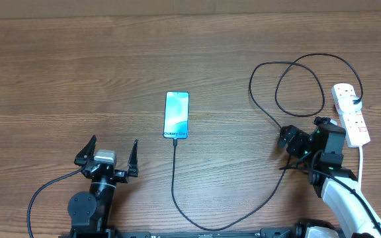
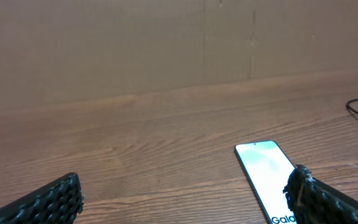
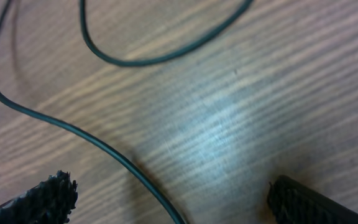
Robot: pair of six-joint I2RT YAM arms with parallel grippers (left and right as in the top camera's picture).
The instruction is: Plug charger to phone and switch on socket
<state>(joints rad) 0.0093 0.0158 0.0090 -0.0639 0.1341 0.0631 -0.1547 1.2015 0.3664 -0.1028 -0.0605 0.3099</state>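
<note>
The phone (image 1: 176,116) lies face up mid-table, its screen lit light blue; it also shows in the left wrist view (image 2: 263,171). The charger's thin black cable (image 1: 174,178) runs from the phone's near end, curves right, loops at the far right and ends in a black plug (image 1: 356,101) on the white socket strip (image 1: 350,114). My left gripper (image 1: 114,143) is open and empty, near-left of the phone (image 2: 185,205). My right gripper (image 1: 295,140) is open, low over the cable (image 3: 104,146) left of the socket, holding nothing (image 3: 176,208).
The socket's thick white cord (image 1: 362,162) runs toward the near edge beside my right arm. Cable loops (image 1: 299,86) lie on the wood left of the socket. A brown wall (image 2: 166,43) stands behind the table.
</note>
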